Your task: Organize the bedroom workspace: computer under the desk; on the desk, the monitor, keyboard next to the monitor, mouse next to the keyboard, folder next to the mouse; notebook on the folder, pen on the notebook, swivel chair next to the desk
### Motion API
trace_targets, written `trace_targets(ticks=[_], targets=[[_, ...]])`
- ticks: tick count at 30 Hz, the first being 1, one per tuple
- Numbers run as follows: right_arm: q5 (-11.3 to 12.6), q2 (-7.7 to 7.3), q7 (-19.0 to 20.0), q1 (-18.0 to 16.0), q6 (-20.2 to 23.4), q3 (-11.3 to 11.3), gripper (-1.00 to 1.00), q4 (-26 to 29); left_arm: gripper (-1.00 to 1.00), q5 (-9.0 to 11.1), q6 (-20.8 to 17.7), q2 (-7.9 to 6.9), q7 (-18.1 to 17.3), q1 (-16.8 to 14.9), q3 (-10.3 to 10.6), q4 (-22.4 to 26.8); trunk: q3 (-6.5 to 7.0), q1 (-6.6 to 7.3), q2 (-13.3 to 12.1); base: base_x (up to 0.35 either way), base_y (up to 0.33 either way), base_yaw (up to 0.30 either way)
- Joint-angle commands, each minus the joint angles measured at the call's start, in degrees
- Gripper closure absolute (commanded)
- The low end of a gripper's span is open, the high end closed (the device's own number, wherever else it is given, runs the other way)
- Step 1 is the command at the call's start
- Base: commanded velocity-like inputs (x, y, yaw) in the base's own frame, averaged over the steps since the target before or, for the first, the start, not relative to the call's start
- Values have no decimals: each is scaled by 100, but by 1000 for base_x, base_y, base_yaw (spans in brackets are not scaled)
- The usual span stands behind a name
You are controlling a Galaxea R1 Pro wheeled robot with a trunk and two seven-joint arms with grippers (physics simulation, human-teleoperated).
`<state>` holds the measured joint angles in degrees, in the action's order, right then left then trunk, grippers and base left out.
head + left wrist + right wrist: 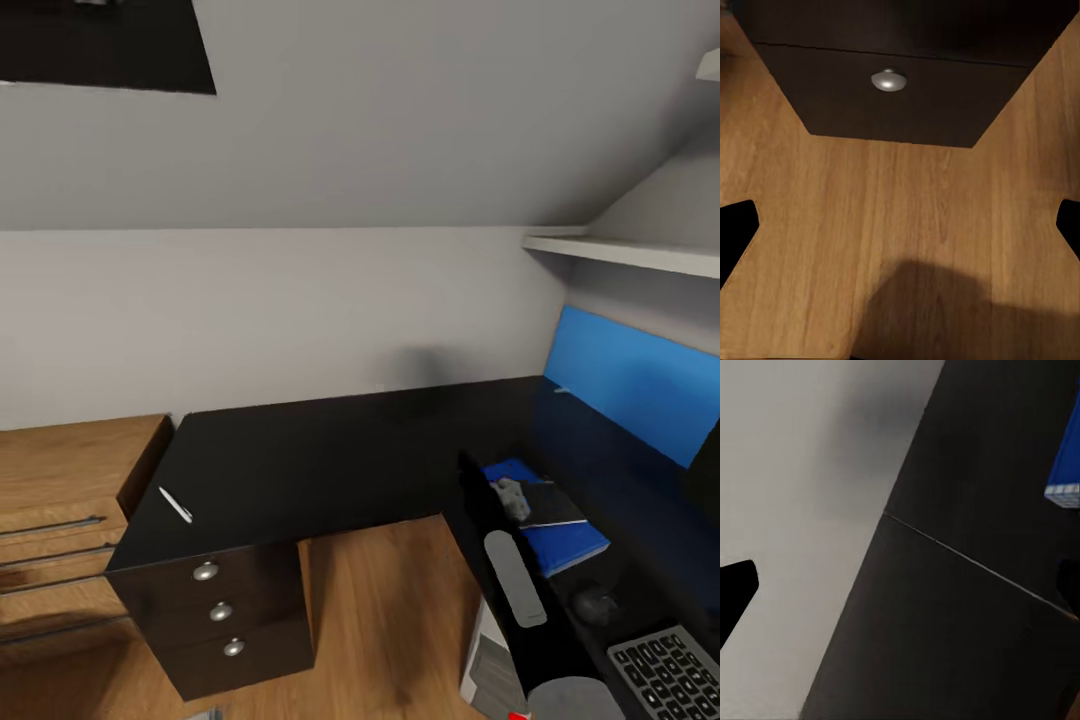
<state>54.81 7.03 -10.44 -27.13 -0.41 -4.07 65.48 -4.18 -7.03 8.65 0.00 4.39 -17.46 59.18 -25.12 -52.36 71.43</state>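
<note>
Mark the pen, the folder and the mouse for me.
pen (175, 504), head view, middle of its white shaft.
folder (572, 545), head view, bare blue cover below the notebook.
mouse (597, 603), head view, top of its rounded back.

— What lies under the right wrist camera?

— The desk (960, 615), glossy and black, with a thin pale seam running slantwise across its top.

— And beside it?

— A plain grey-white wall (810, 472), meeting the desk's edge along a straight line.

— Any colour?

— A bright blue corner (1066, 465) at the frame's border (folder or wall panel, I cannot tell). The right gripper (904, 585) shows two dark fingertips (735, 589), set wide apart, nothing between them.
</note>
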Motion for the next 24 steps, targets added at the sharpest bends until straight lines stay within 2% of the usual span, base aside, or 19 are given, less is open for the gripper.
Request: trace_targets(ticks=[1, 2, 3, 4, 5, 6, 9, 10, 16, 18, 20, 23, 24], targets=[[-673, 199, -19, -2, -180, 162, -100, -235, -100, -37, 1, 5, 5, 1, -104, 15, 14, 22, -38, 0, 0, 275], [-1163, 290, -22, -2, -379, 406, -100, -511, -100, -33, 13, 5, 1, 1, -179, 17, 32, 44, -78, 0, 0, 280], [-1462, 297, -39, -2, -574, 603, -100, -707, -100, -32, 18, 5, -2, 1, -217, 18, 50, 66, -118, 0, 0, 283], [-1730, 297, -87, -2, -833, 811, -100, -897, -100, -32, 21, 5, -5, 1, -241, 20, 68, 88, -158, 0, 0, 286], [-1853, 297, -130, -2, -981, 917, -100, -988, -100, -31, 22, 5, -5, 1, -250, 21, 86, 110, -198, 0, 0, 287], [-2078, 297, -256, -2, -1305, 1132, -100, -1170, -100, -31, 24, 5, -6, 1, -262, 22, 104, 132, -238, 0, 0, 289], [-2360, 297, -535, -2, -1782, 1455, -100, -1469, -100, -31, 25, 5, -7, 1, -273, 21, 158, 198, -359, 0, 0, 290], [-2511, 297, -740, -2, -2051, 1663, -100, -1681, -100, -30, 26, 5, -8, 1, -277, 22, 176, 220, -399, 0, 0, 291], [-2848, 297, -1147, -9, -2581, 2216, -100, -2203, -100, -30, 26, 5, -8, 1, -283, 22, 283, 352, -640, 0, 0, 291], [-3087, 297, -1213, -10, -2751, 2485, -100, -2320, -100, -30, 26, 5, -8, 1, -284, 23, 319, 395, -720, 0, 0, 292], [-3309, 297, -1231, -11, -2889, 2639, -100, -2371, -100, -30, 27, 5, -8, 1, -284, 23, 355, 439, -800, 0, 0, 293], [-3653, 297, -1213, -16, -3058, 2759, -100, -2558, -100, -30, 27, 5, -8, 1, -286, 19, 409, 505, -920, 0, 0, 294], [-3698, 297, -1201, -19, -3077, 2772, -100, -2616, -100, -30, 27, 5, -8, 1, -287, 20, 427, 527, -960, 0, 0, 295]])
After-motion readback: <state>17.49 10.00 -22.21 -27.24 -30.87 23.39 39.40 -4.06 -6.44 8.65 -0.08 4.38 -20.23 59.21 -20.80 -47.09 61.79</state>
